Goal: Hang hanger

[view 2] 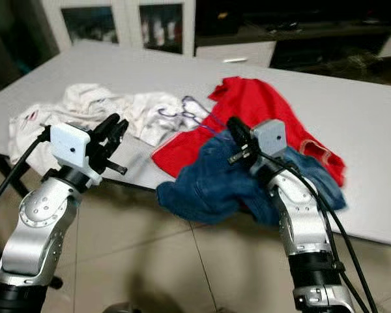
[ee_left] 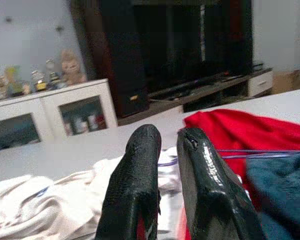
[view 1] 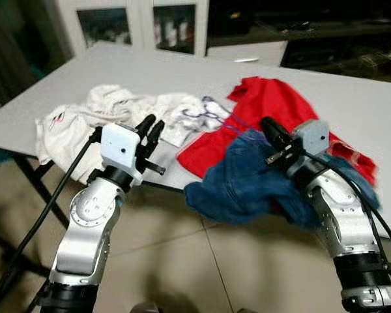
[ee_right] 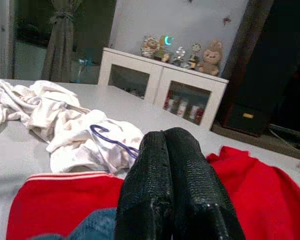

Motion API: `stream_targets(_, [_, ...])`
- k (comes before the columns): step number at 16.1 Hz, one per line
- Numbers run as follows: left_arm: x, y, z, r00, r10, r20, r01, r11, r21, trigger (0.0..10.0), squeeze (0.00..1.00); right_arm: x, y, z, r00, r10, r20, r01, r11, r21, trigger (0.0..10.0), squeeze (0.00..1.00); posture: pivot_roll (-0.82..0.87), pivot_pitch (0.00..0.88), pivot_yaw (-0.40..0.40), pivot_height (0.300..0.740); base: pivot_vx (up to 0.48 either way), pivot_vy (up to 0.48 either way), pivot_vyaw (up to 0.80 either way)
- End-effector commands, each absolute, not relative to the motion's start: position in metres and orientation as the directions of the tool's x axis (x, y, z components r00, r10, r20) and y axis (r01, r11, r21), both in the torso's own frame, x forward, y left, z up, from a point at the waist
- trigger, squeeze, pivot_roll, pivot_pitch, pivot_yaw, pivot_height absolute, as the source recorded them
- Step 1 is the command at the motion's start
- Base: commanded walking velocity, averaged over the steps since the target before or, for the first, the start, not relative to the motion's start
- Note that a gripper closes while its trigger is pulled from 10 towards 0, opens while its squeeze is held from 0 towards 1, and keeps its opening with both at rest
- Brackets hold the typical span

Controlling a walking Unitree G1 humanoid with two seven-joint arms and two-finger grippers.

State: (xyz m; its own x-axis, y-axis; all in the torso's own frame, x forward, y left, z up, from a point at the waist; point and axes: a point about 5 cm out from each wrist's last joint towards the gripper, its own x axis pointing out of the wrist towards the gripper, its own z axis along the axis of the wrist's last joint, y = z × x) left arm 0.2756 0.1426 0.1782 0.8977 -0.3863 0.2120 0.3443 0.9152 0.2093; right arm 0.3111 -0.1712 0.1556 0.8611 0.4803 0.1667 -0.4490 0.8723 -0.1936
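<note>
A thin purple wire hanger [view 1: 209, 112] is held in the air in front of a heap of white clothes [view 1: 104, 116] on the grey table [view 1: 352, 98]; the right wrist view catches the hanger [ee_right: 109, 138] too. My left gripper [view 1: 152, 125] is raised before the table's front edge near the white heap, fingers [ee_left: 135, 190] apart with nothing between them. Above a crumpled blue denim garment [view 1: 244, 186] that hangs over the table edge, my right gripper [view 1: 269, 125] is shut on the hanger, fingers [ee_right: 170, 190] pressed together. Behind the denim lies a red garment [view 1: 267, 101]. The hanger reaches from my right gripper toward the left one.
Black table legs [view 1: 32, 186] stand at the left over a tiled floor [view 1: 202, 261]. A white cabinet with glass doors [view 1: 140, 26] and a dark TV unit [view 1: 313, 26] stand beyond the table. Black cables [view 1: 45, 208] trail from both wrists.
</note>
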Motion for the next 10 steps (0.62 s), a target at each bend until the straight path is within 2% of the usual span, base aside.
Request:
stream_targets(1, [0.2771, 0.1408, 0.1803, 0.892, -0.399, 0.213, 0.355, 0.909, 0.216, 10.0, 0.00, 0.3117, -0.1722, 0.1635, 0.853, 0.486, 0.190, -0.452, 0.870, -0.197, 10.0, 0.00, 0.04, 0.000, 0.015, 0.740, 0.000, 0.000, 0.00])
stream_targets(10, [0.2771, 0.1408, 0.1803, 0.892, -0.399, 0.213, 0.355, 0.909, 0.216, 10.0, 0.00, 0.3117, -0.1722, 0.1635, 0.853, 0.486, 0.190, -0.452, 0.870, -0.197, 10.0, 0.00, 0.04, 0.000, 0.015, 0.740, 0.000, 0.000, 0.00])
